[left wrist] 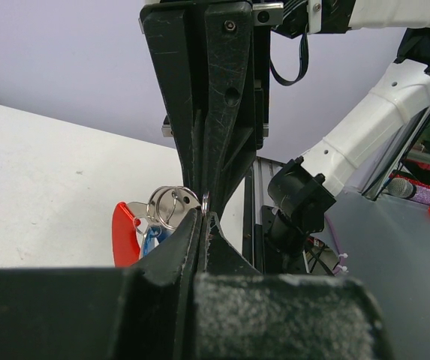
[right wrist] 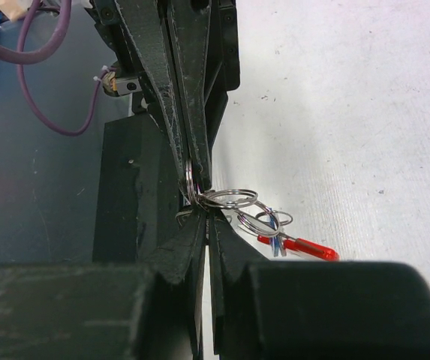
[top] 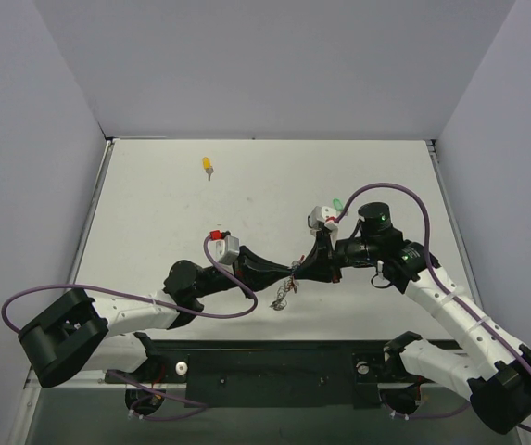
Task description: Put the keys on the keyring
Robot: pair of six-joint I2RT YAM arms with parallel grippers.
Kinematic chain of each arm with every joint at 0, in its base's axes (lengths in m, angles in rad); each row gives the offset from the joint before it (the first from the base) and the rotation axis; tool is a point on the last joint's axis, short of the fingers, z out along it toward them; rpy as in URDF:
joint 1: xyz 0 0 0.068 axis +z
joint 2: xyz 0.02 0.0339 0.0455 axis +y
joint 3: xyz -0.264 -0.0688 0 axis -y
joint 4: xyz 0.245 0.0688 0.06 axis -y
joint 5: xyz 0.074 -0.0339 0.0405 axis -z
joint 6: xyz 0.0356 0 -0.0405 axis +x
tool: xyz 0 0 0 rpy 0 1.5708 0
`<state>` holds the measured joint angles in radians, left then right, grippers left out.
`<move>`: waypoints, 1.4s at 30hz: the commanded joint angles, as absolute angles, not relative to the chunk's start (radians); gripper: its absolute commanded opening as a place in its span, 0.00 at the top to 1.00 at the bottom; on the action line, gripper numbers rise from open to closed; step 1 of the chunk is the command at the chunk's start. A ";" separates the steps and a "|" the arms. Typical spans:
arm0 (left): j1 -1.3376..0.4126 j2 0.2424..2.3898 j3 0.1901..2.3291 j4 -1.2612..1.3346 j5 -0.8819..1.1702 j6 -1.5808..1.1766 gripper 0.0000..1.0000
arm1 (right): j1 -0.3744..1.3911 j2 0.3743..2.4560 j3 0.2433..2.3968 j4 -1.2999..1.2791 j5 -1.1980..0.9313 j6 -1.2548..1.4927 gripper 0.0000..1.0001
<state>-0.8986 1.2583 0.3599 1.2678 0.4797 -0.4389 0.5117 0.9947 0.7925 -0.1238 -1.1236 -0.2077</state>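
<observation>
Left gripper (left wrist: pixel 203 220), jaws closed, tip to tip with right gripper (left wrist: pixel 205 193), likewise closed. Beside the tips: silver rings (left wrist: pixel 172 204), red keyring (left wrist: pixel 127 234), blue-headed key (left wrist: pixel 151 240).

Soft, even light falls from above, so my table (top: pixel 154 213) shows bright with faint shadows. In both wrist views my fingers (left wrist: pixel 177 259) at six o'clock loom dark and blurred.

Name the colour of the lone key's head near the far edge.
The key head is yellow; top external view.

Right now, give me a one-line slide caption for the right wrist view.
Right end effector and left end effector pinch the keyring tip to tip, blue key hanging from it.
</observation>
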 commanded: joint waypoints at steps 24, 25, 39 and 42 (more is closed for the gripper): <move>-0.871 1.192 0.408 1.352 0.614 -0.336 1.00 | 0.468 0.994 0.899 -0.115 -1.098 -0.037 1.00; -0.870 1.184 0.408 1.307 0.611 -0.324 1.00 | 0.468 0.993 0.900 -0.115 -1.101 -0.025 1.00; -0.672 1.135 0.601 0.741 0.488 -0.359 1.00 | 0.336 0.953 1.098 -0.469 -0.855 -0.161 0.43; -0.637 1.225 0.788 0.532 0.531 -0.420 1.00 | 0.315 0.933 1.166 -0.632 -0.593 -0.262 0.37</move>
